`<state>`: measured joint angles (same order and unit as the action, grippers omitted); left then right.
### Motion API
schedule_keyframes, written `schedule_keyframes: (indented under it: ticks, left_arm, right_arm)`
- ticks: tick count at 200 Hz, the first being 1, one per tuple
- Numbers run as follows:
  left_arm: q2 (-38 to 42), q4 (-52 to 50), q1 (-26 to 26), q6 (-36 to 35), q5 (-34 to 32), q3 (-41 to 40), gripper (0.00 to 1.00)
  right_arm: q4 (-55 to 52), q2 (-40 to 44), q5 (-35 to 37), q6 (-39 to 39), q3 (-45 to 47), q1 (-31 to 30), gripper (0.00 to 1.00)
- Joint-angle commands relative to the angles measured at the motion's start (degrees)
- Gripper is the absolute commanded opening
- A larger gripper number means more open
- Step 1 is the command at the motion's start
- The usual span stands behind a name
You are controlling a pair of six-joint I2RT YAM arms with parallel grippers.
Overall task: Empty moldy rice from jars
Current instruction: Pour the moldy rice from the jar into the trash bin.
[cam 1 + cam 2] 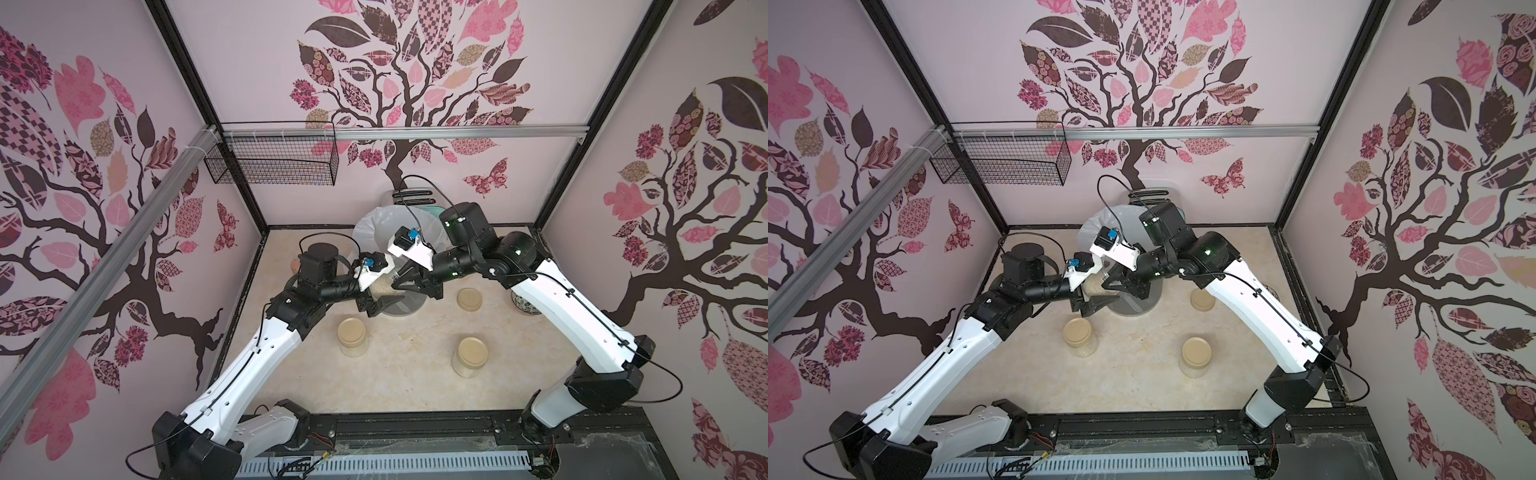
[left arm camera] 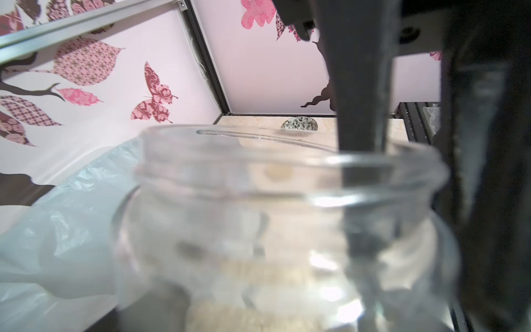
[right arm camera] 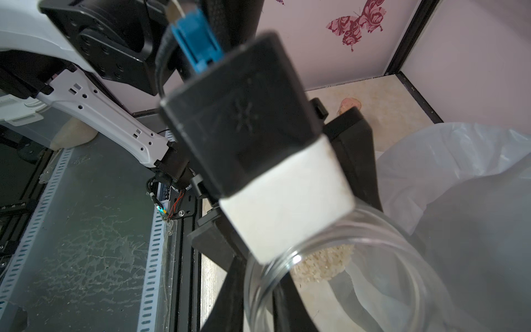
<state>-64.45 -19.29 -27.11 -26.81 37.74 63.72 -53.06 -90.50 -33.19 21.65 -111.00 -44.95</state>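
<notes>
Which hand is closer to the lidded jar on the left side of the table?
Left. The left hand, holding the open jar, sits just behind the lidded jar. The right hand grips that open jar's rim, farther back and to the right.

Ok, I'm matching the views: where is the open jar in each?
Both top views: open jar, mid-scene, in front of the white bin bag.
Left wrist: close up, filling the frame.
Right wrist: mouth toward camera, partly cut off.
Shared landmark: the bin bag.

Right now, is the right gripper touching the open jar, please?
Touching: left wrist view shows the right gripper pinching the open jar, one finger inside the rim, one outside.
</notes>
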Motion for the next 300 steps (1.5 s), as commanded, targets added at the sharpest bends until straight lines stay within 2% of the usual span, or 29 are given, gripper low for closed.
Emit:
schedule_keyframes:
  ticks: [1,30,116,157,194,237,268,300]
  left_arm:
    - [2.2,5.8,0.0,2.5,-0.8,1.0,0.94]
    - [2.5,6.6,0.0,3.4,-1.0,0.6,0.98]
    - [3.7,5.1,0.0,2.1,-3.4,1.1,0.98]
    - [4.3,6.0,0.2,1.5,-7.7,1.1,0.98]
    - [5.2,10.5,0.7,2.7,-15.0,0.1,0.98]
    - [5.9,10.2,1.8,2.7,-14.7,-0.2,0.98]
    - [5.1,9.6,2.0,0.2,-16.9,0.0,0.98]
    - [4.4,10.4,5.2,-2.7,-16.7,0.4,0.98]
  right_arm:
    - [4.9,0.1,1.1,-1.7,-1.8,-0.3,0.00]
    - [7.7,0.1,1.5,-2.6,-1.7,-0.2,0.00]
    - [14.3,-1.2,2.2,-5.2,-4.2,2.3,0.00]
    - [17.1,-1.6,-0.2,-6.6,-4.7,3.8,0.00]
    - [17.6,-2.1,0.1,-6.7,-5.0,3.9,0.00]
    - [19.9,-2.8,0.2,-8.1,-4.8,5.2,0.00]
    - [20.8,-3.5,-2.1,-8.7,-5.5,5.6,0.00]
    - [18.4,-4.0,-4.1,-7.8,-6.5,5.6,0.00]
